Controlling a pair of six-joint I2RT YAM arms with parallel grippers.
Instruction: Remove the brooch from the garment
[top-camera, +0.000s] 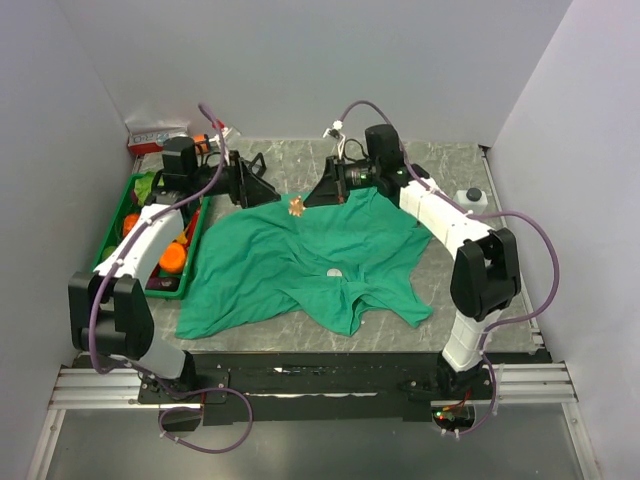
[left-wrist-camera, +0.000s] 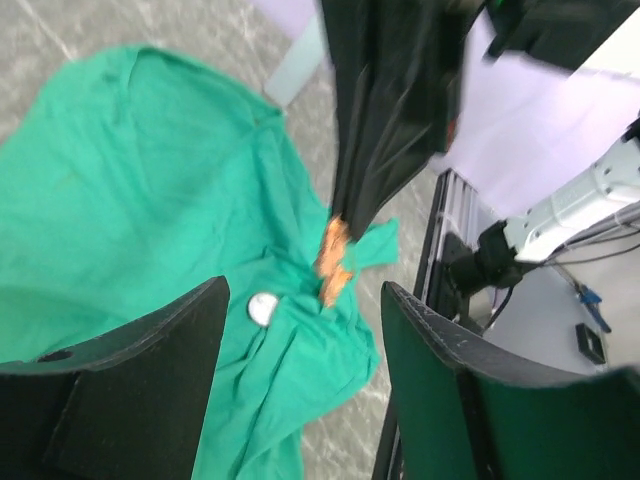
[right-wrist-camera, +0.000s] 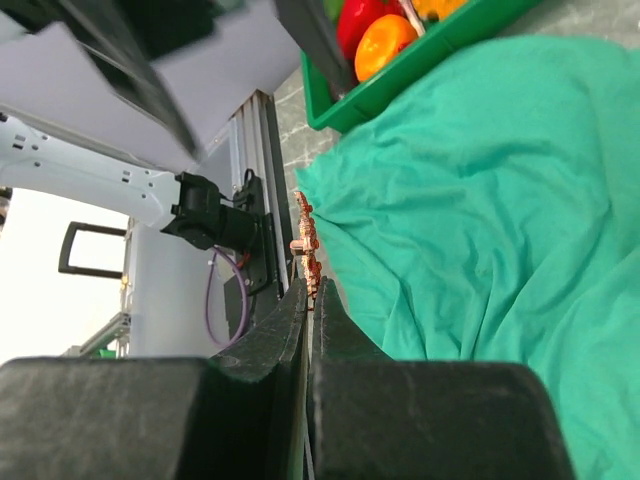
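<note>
Fingers (left-wrist-camera: 150, 370) of the left gripper (left-wrist-camera: 306, 290) stand apart, empty, near the teal T-shirt's (top-camera: 290, 270) far edge; the brooch (top-camera: 295, 207) is up in the air, off the cloth, pinched between the right gripper's (right-wrist-camera: 309, 292) closed fingers (right-wrist-camera: 270, 340); the tiny ornament may slip.

Matt wrinkled cloth garment (top-camera: 300, 270), coppery metal brooch (top-camera: 295, 207).

Teal T-shirt (top-camera: 290, 265) spread wrinkled, orange-gold brooch (top-camera: 295, 207) (tiny) off it, held up by the right gripper
</note>
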